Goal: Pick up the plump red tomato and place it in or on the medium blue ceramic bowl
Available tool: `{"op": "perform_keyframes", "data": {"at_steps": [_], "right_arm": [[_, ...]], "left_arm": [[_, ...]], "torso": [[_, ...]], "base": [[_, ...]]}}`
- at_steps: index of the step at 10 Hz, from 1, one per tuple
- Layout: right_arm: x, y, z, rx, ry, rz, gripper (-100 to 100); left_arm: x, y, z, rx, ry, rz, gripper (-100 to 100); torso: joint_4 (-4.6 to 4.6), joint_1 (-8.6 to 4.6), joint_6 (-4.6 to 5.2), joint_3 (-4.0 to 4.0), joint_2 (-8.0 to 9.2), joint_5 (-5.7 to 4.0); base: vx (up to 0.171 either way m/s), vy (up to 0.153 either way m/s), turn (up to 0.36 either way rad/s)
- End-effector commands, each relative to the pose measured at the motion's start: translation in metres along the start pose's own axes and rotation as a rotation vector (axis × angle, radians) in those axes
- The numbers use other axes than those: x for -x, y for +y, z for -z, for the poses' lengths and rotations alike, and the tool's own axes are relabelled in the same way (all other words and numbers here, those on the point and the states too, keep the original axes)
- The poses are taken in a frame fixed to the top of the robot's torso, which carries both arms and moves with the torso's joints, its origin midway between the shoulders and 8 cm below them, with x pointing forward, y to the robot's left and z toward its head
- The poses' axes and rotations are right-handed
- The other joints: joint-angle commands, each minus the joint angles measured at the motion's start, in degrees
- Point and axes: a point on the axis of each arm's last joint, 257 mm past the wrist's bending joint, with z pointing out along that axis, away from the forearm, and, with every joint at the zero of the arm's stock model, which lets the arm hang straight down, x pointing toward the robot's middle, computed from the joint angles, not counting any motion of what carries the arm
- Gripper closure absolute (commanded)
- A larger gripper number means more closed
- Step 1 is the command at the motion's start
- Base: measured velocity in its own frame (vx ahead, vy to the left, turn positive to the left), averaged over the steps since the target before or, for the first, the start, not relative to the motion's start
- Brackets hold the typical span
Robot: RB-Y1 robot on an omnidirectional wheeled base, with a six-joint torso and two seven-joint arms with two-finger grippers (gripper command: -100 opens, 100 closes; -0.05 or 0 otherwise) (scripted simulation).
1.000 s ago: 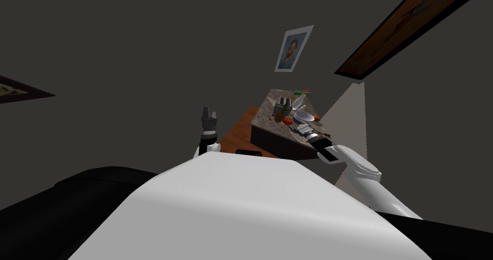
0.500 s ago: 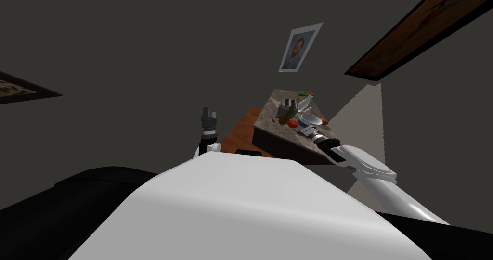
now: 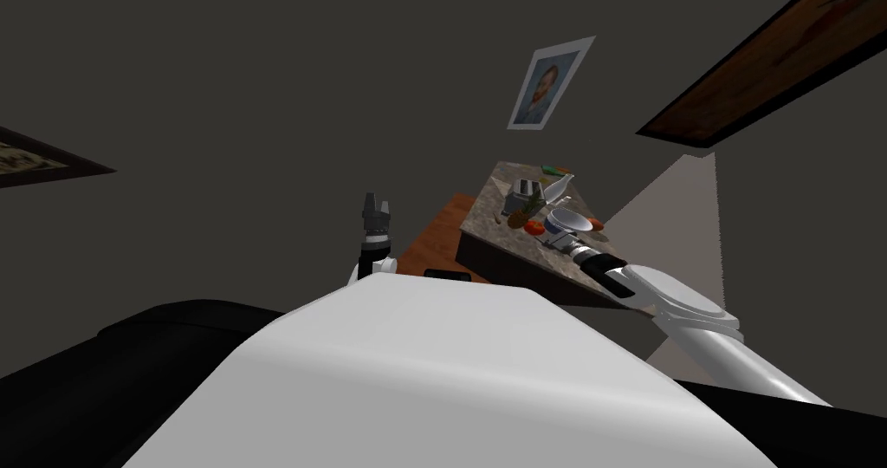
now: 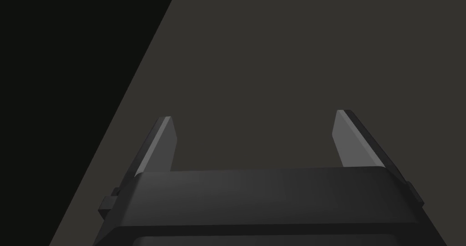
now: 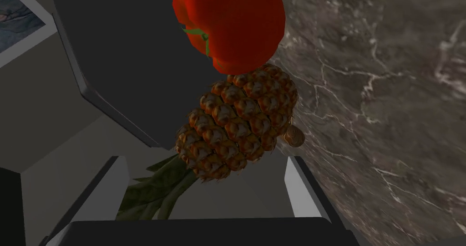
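My right tool (image 5: 205,161) stands wide and empty, aimed past the pineapple (image 5: 239,120) at the tomato (image 5: 232,24), so its fingers can straddle it; my left tool (image 4: 252,120) is wide too, idle.

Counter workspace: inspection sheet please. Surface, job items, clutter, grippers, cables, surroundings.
Surface: marbled grey counter.
Job's things: red tomato beyond the pineapple, not gripped; bowl beside it on the counter.
Clutter: pineapple lying just ahead of the right fingers; small brown round thing next to it; toaster; white jug.
Grippers: right gripper open, empty; left gripper open, raised, away from the counter.
Cables: nothing seen.
Surroundings: dark walls, framed portrait.
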Motion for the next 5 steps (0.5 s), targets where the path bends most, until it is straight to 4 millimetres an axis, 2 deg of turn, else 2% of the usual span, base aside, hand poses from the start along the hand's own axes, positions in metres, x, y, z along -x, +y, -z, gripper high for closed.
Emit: {"op": "perform_keyframes", "data": {"at_steps": [1, 2, 5], "right_arm": [[-0.022, -0.003, 0.003, 0.014, 0.046, 0.068, -100], [-0.024, -0.002, 0.004, 0.015, 0.050, 0.067, -100], [-0.074, -0.003, 0.020, 0.061, 0.164, 0.210, -100]], "left_arm": [[0.000, 0.000, 0.000, 0.000, 0.000, 0.000, 0], [0.000, 0.000, 0.000, 0.000, 0.000, 0.000, 0], [0.000, 0.000, 0.000, 0.000, 0.000, 0.000, 0]], "torso": [[0.00, 0.00, 0.00, 0.00, 0.00, 0.00], [0.00, 0.02, -0.01, -0.01, -0.02, 0.00], [-0.04, 0.10, -0.02, -0.09, -0.16, 0.02]], "base": [[0.043, 0.031, 0.063], [0.049, 0.031, 0.030], [0.082, 0.053, 0.079]]}}
